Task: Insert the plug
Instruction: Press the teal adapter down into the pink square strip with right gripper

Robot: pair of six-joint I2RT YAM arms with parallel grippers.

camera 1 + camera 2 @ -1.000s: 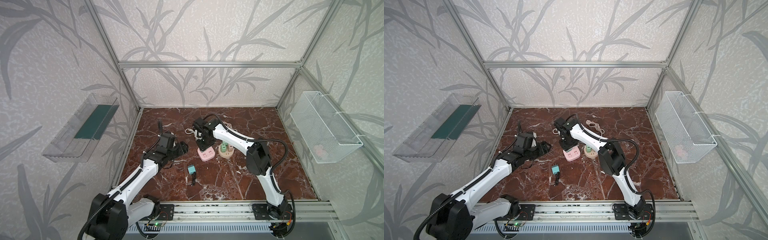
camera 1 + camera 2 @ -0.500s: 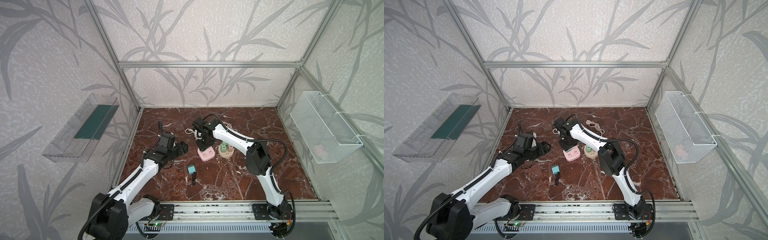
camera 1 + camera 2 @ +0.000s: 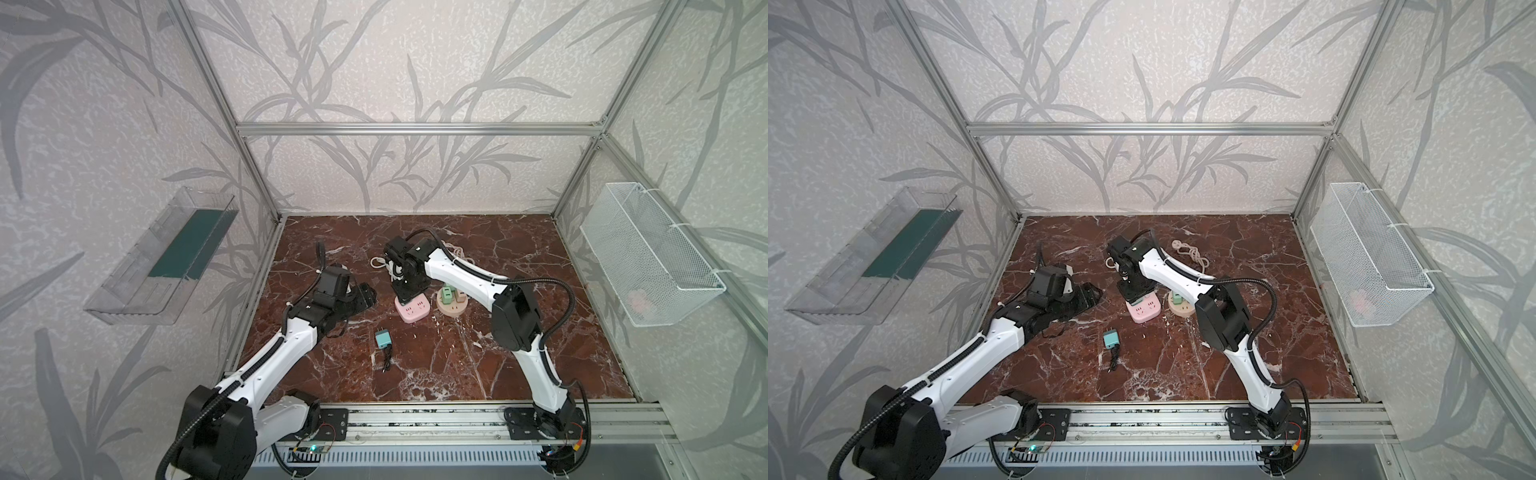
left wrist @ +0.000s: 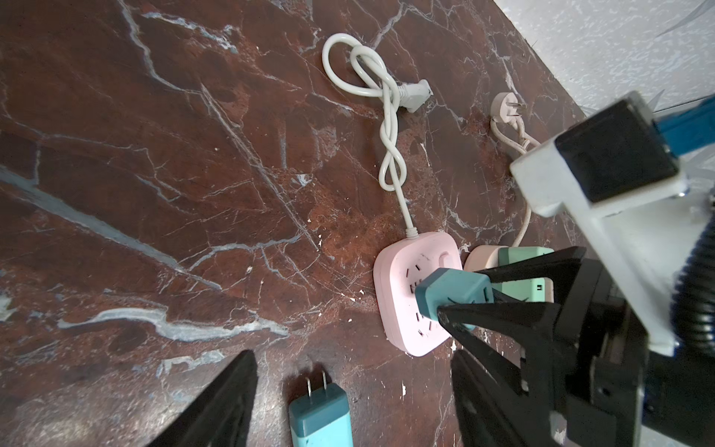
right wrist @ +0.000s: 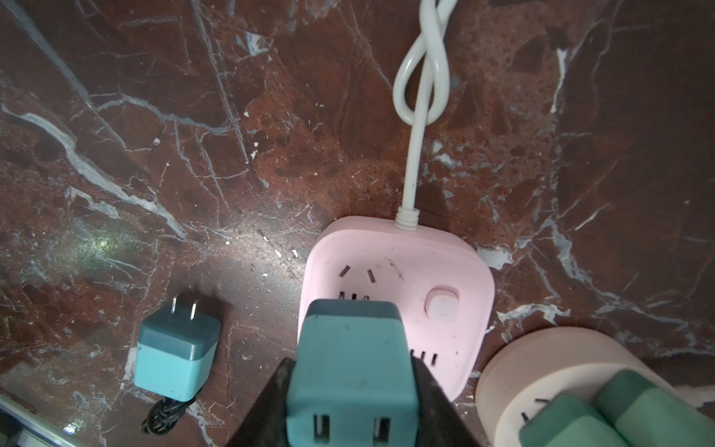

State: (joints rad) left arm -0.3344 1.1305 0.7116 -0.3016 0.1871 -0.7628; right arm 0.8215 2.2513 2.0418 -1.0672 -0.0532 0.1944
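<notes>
We note a red marble worktop (image 3: 478, 353) inside leaf-papered walls. Right tool (image 3: 409, 291) points down, clamped on teal plug (image 5: 348, 348), its front against pink socket block (image 5: 406, 267). Left tool (image 3: 365, 296) stands left of it, jaws apart.

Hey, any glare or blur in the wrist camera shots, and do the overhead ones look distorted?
Right wrist view: a glare patch on the marble tabletop, and the held teal plug is soft, close to the lens. Left wrist view: the wall is nearly washed out, the left gripper a dark silhouette. Both top views: even light, frame posts splay outward, a wide-angle look.
</notes>
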